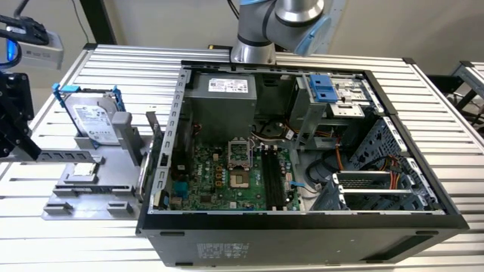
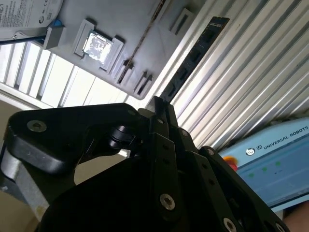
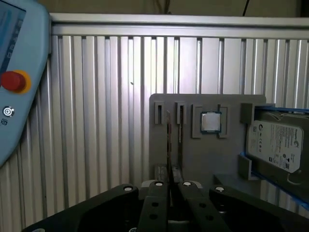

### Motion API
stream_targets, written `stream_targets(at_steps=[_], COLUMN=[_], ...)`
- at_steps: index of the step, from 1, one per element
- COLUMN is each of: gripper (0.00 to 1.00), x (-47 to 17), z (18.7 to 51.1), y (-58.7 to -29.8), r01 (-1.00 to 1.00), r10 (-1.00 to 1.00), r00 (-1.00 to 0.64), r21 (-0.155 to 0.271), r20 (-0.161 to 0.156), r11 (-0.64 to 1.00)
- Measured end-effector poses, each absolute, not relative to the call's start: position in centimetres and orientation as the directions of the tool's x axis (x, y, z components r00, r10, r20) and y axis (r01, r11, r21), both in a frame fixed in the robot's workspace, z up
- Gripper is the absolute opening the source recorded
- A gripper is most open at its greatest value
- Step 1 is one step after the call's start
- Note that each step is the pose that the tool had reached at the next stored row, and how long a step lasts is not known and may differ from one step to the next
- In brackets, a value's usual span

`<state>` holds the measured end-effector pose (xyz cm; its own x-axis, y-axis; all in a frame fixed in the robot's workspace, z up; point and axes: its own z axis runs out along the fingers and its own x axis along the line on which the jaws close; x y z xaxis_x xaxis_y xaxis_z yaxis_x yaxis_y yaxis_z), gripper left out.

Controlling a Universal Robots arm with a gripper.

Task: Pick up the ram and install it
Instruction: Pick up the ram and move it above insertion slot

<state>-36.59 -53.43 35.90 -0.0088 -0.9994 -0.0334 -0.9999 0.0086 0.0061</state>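
Note:
The ram is a long, dark, thin stick that juts out from my fingertips over the slatted table, beside the grey holder. In the first wrist view the ram shows edge-on as a thin line in front of the holder. My gripper is shut on the ram's near end. In the exterior view the gripper hangs at the far left, with the ram sticking out level above the holder. The black motherboard slots lie inside the open case.
The open computer case stands at the middle of the table. On the holder sit a hard drive in a blue frame and a small square processor chip. A pendant with a red button lies nearby.

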Motion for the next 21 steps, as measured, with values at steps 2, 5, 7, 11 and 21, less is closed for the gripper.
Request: stream_targets(at_steps=[2, 5, 7, 11, 21], gripper=[0.0, 0.0, 0.0, 0.0, 0.0], x=[-36.6, -36.6, -36.6, -36.6, -36.6], z=[36.2, 36.8, 37.1, 37.9, 39.3], y=[-53.4, -53.4, -53.4, -53.4, -53.4], r01=[-1.0, -1.0, -1.0, -1.0, -1.0], r10=[-0.999, -0.999, -0.999, -0.999, -0.999], r00=[-0.009, -0.009, -0.009, -0.009, -0.009], r21=[0.006, 0.006, 0.006, 0.006, 0.006], r20=[-0.033, -0.033, -0.033, -0.033, -0.033], r11=[0.009, 0.009, 0.009, 0.008, 0.008])
